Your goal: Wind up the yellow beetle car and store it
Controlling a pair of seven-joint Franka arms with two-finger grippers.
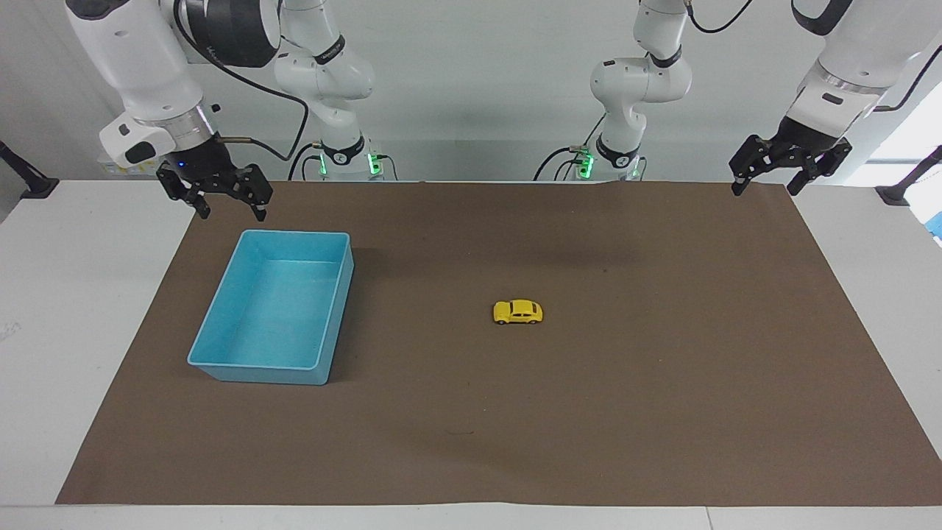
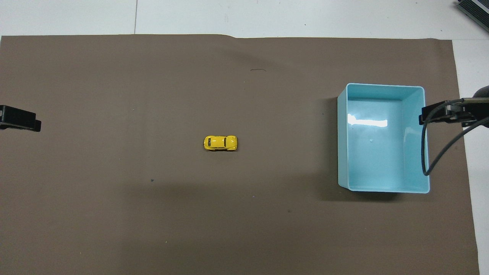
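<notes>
While both arms wait raised at the left and right ends of the brown mat (image 1: 662, 412), the yellow beetle car (image 1: 518, 312) sits on its wheels near the middle of that mat, untouched and lying lengthwise along the table (image 1: 66, 309). Taking the car as the landmark, the blue tray (image 1: 221, 366) rests well apart from it toward the right arm's end of the table, with nothing in it. The right hand (image 1: 228, 213) hangs in the air over the mat's right edge just by the tray's outer rim, its fingers (image 1: 259, 212) spread apart and holding nothing. The left hand (image 1: 762, 191) hovers over the mat's left edge, well apart from the car toward the left arm's end, likewise released and empty. Seen from overhead, the car (image 2: 220, 143) shows its roof, and only the tips of the left hand (image 2: 19, 118) and the right hand (image 2: 443, 113) enter at the edges.
</notes>
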